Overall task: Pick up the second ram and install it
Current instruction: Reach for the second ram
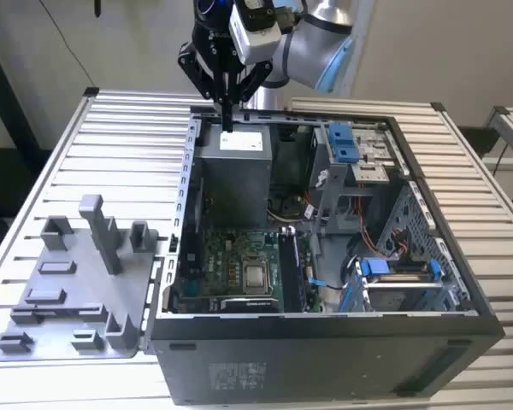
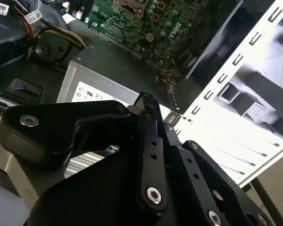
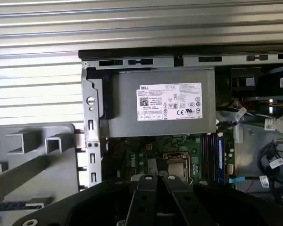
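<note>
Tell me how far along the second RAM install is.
Nothing looks done yet. The gripper hovers shut and empty above the power supply in the open case. A dark strip, possibly the second ram, lies on the grey holder. Pickup and seating are left.

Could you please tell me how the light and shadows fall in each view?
Exterior view: even light on the slatted table, the computer case darker inside. First wrist view: bright glare bands on the table, the claw in shade. Second wrist view: the case wall washes out white beside the dark claw.
</note>
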You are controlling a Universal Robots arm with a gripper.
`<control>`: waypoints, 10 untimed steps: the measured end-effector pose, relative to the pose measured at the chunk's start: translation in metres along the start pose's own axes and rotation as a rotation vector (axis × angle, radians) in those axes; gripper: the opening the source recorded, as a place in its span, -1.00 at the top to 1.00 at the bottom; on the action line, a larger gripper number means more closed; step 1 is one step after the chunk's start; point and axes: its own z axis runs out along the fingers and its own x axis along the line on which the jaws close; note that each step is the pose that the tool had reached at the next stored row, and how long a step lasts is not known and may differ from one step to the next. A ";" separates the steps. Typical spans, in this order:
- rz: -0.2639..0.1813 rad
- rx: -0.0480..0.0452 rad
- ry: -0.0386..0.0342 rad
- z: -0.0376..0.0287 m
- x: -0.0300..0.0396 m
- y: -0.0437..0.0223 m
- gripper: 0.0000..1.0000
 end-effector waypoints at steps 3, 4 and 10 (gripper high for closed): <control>0.000 0.0000 0.0000 0.0000 0.0003 0.0000 0.79; 0.000 0.0000 0.0000 0.0000 0.0003 0.0000 0.79; 0.000 0.0000 0.0000 0.0000 0.0005 0.0000 0.79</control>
